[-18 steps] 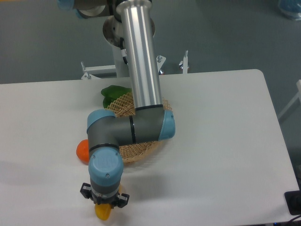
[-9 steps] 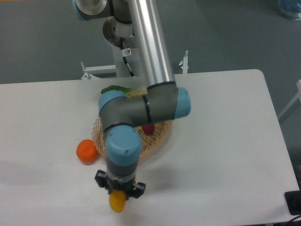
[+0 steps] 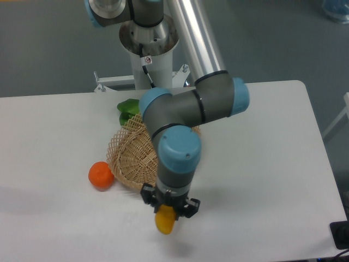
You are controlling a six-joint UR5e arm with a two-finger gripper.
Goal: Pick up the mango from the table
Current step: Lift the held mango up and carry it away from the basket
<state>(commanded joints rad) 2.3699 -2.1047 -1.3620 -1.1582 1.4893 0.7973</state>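
Since the earlier frames, arm and gripper have swung rightward along the near side, the mango travelling with them. White table fills most of the view. UR5e arm reaches down from the top, wrist pointing at the near edge. Wicker basket sits mid-table, partly under the arm. Green leafy item lies just behind the basket. Round orange fruit rests just left of the basket. Gripper is clamped on the mango, whose yellow-orange end pokes out below the fingers, near the front edge.
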